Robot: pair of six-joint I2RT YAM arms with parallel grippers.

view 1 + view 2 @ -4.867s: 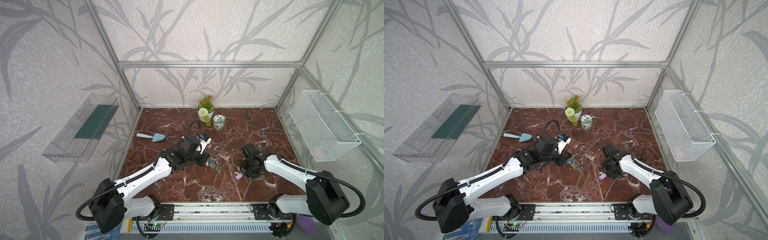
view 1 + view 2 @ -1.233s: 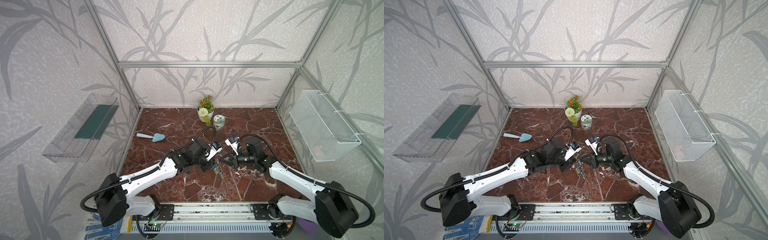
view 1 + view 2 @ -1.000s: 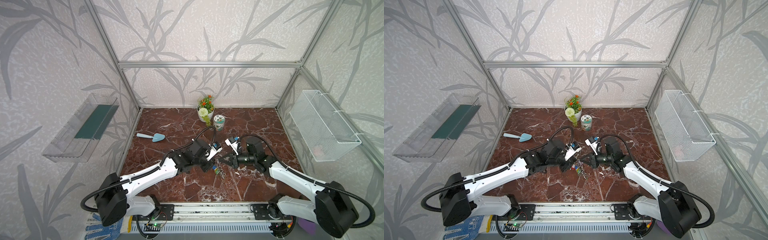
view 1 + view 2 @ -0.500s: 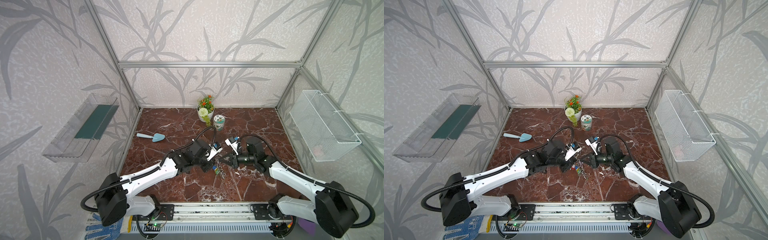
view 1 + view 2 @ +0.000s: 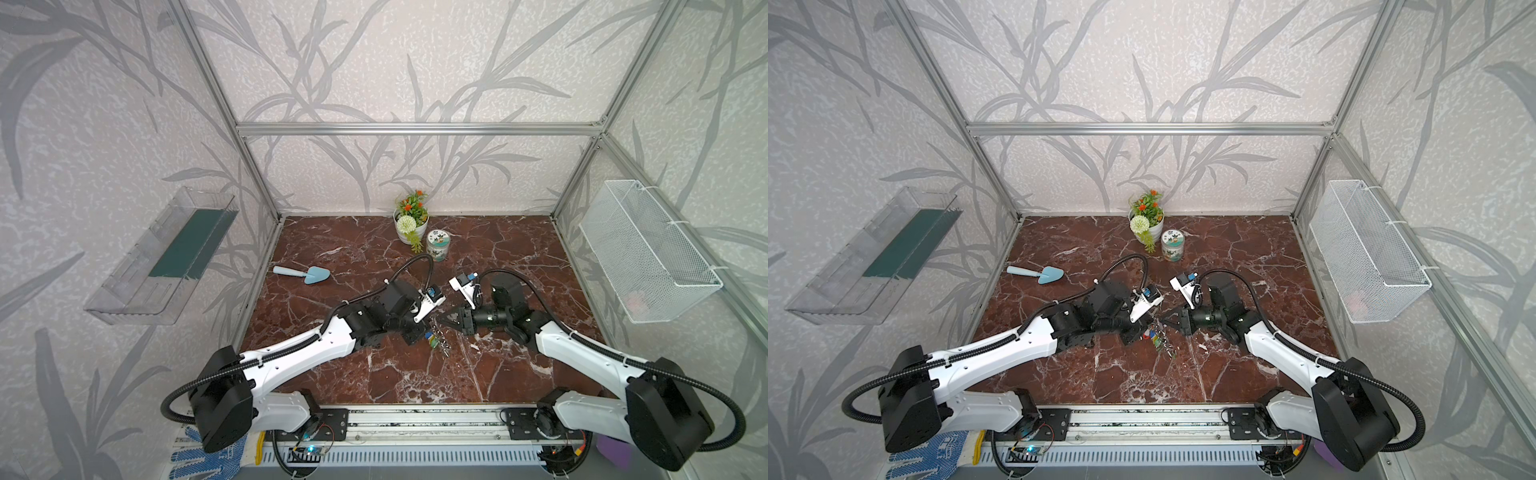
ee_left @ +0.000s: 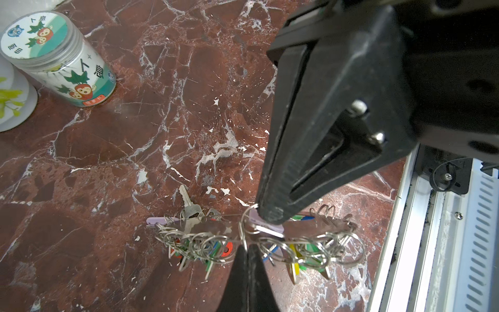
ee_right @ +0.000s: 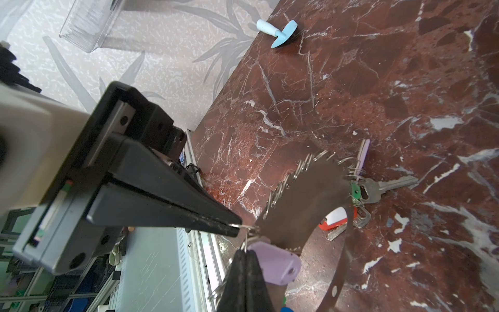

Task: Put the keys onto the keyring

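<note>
Pincers, earlier apart, now tip-to-tip: left pincer (image 6: 247, 250) tight on keyring (image 6: 205, 243), right pincer (image 7: 245, 254) on half-hidden keys (image 7: 278, 263).

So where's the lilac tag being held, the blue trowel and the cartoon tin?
held lilac tag (image 7: 275, 263): right wrist view, its flat face.
blue trowel (image 5: 317, 274): a top view, its blade.
cartoon tin (image 6: 33, 33): left wrist view, its lid.

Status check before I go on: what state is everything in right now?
left pincer, shut on keyring
right pincer, shut on keys, at lilac tag
keyring, partly lifted, far end on table
jar, upright, lid on
trowel, lying flat
flower pot, upright
</note>
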